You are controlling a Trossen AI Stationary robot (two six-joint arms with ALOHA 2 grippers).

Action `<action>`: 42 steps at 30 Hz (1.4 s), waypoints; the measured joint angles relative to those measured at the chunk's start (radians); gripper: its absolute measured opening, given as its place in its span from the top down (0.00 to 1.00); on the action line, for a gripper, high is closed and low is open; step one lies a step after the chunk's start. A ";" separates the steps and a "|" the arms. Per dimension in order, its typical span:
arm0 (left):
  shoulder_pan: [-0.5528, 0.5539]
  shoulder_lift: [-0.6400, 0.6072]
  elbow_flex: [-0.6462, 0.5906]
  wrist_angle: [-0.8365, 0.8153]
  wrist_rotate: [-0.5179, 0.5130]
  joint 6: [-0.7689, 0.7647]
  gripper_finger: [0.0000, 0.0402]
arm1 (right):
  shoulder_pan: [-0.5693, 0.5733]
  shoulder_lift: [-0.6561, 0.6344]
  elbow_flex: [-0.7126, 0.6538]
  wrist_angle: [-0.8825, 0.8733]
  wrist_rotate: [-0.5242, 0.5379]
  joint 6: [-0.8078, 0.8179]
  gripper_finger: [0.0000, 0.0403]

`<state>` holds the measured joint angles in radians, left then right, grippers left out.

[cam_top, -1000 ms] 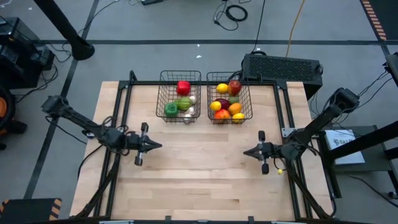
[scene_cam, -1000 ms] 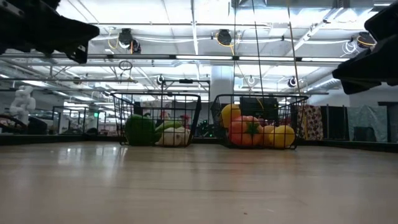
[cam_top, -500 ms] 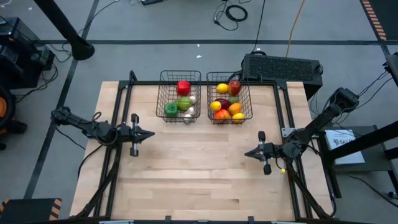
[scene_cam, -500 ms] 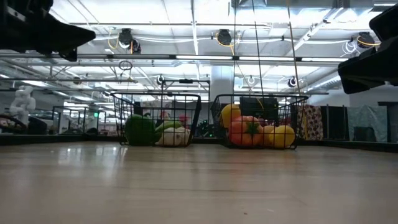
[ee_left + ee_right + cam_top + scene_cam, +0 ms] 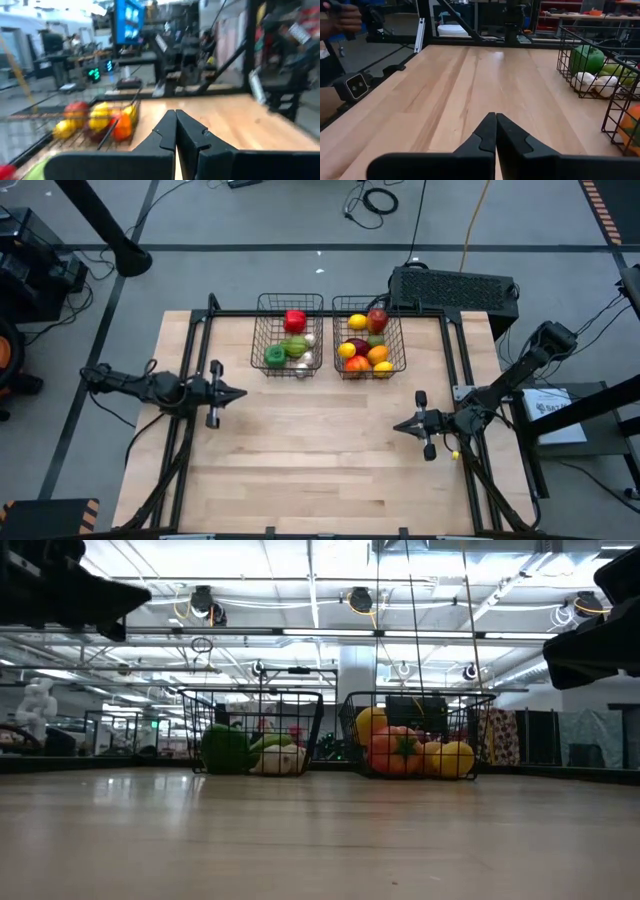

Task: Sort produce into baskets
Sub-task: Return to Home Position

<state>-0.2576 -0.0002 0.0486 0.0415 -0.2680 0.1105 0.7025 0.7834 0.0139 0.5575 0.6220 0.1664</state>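
Two wire baskets stand side by side at the table's far edge. The left basket [image 5: 290, 335] holds a red pepper, green pieces and whitish bulbs. The right basket [image 5: 369, 338] holds lemons, an apple and orange and red produce [image 5: 410, 750]. My left gripper [image 5: 243, 393] is shut and empty, pointing level over the table's left part, near side of the left basket. My right gripper [image 5: 396, 426] is shut and empty over the right part, pointing toward the table's left. Both wrist views show the fingers closed together [image 5: 175, 112] [image 5: 495, 116].
A black box [image 5: 455, 288] sits behind the table's far right corner. Dark frame rails [image 5: 195, 360] run along the table's left and right sides. Bare wood [image 5: 320, 460] fills the middle and near part. A person's hand [image 5: 340, 20] shows beyond the table.
My left gripper has drawn back toward the table's left edge and a little toward the far edge, staying shut and level, its arm folding in. The baskets and produce have stayed put.
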 joint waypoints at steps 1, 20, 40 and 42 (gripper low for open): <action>0.013 0.000 -0.007 0.028 0.033 -0.011 0.99 | 0.000 0.000 0.000 0.001 0.000 -0.005 1.00; 0.155 0.005 -0.042 -0.016 0.230 -0.068 0.99 | -0.031 -0.103 0.000 -0.016 0.031 -0.101 1.00; 0.156 0.006 -0.043 0.019 0.036 -0.051 0.99 | -0.323 -0.498 0.000 -0.269 -0.363 -0.195 1.00; 0.156 0.006 -0.043 0.022 -0.013 -0.048 0.99 | -0.363 -0.501 0.000 -0.281 -0.367 -0.194 1.00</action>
<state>-0.1020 0.0059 0.0055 0.0633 -0.2813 0.0624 0.3395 0.2824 0.0143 0.2765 0.2554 -0.0273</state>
